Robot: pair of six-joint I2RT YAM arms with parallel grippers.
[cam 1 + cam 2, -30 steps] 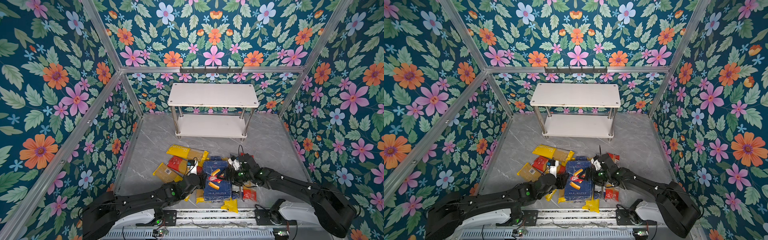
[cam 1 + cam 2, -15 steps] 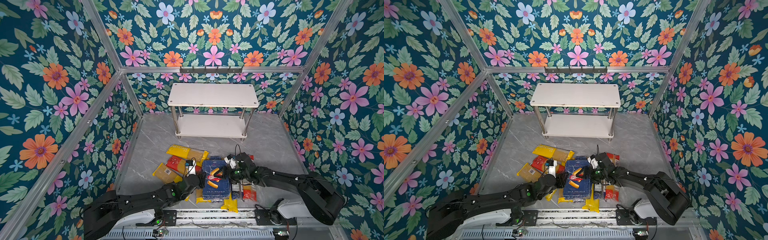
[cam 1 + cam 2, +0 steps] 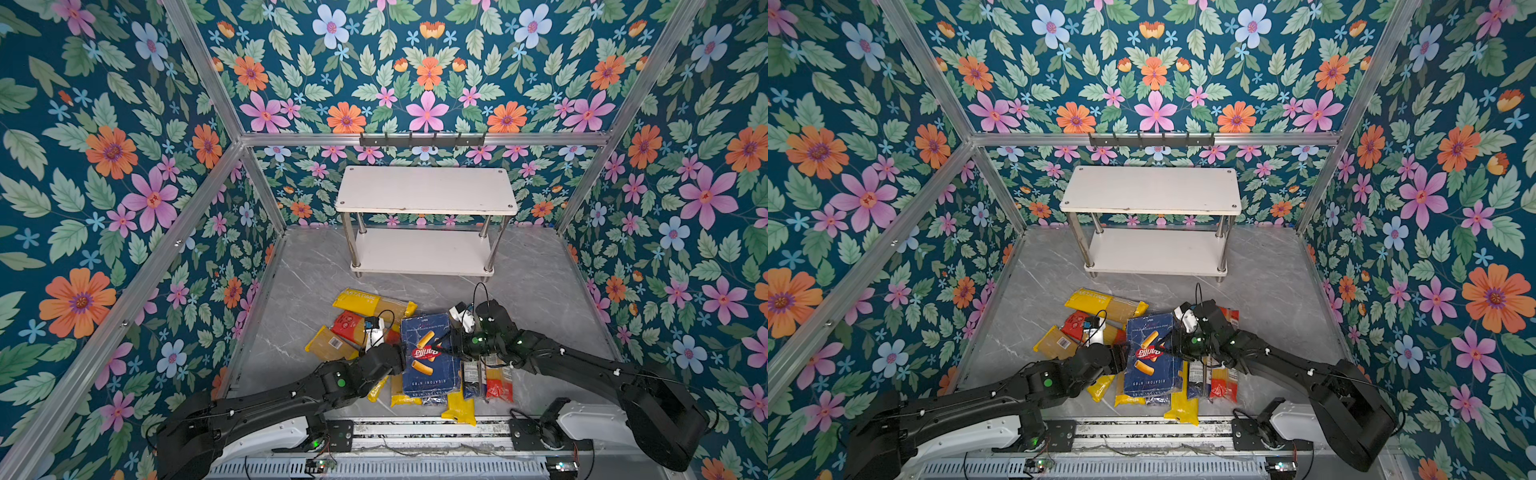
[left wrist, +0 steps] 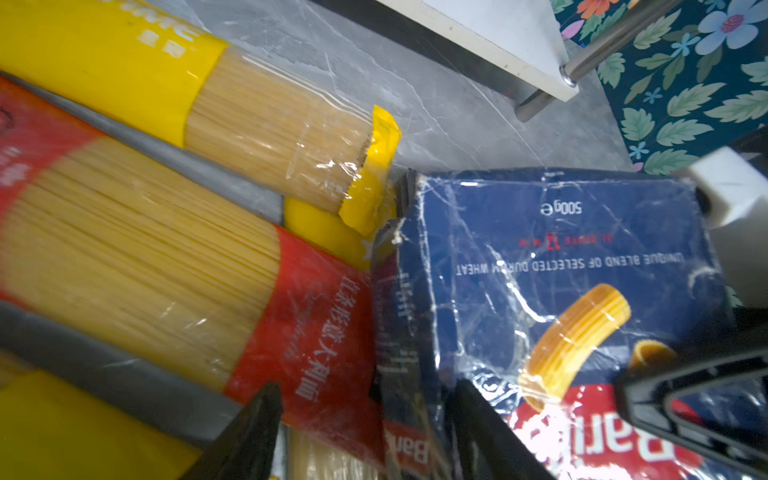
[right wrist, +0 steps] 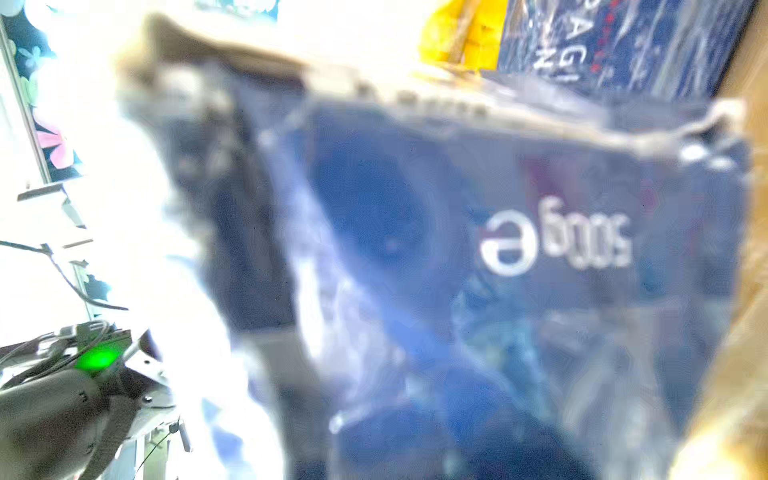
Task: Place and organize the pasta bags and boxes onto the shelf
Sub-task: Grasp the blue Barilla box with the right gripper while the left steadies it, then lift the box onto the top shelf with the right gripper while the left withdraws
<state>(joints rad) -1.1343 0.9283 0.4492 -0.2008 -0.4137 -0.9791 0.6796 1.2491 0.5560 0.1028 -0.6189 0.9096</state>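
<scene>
Just now the right gripper (image 3: 446,347) has slid in from the side, and one of its fingers lies across the top of the blue rigatoni pack (image 3: 428,374). I cannot tell if its jaws are pinching the pack yet, because its own camera is all blurry. The left gripper (image 3: 400,355) sits at the pack's other side. The left wrist view shows its jaws standing apart. So I think the right arm is taking over the pack to lift it.

The pack lies on top of the heap of pasta bags (image 3: 374,305) near the front edge of the table (image 3: 540,299), well apart from the shelf (image 3: 426,189). The shelf stands at the back edge. Its top board (image 3: 1150,189) and bottom board (image 3: 1156,251) are both bare, so no pack is put away yet.
</scene>
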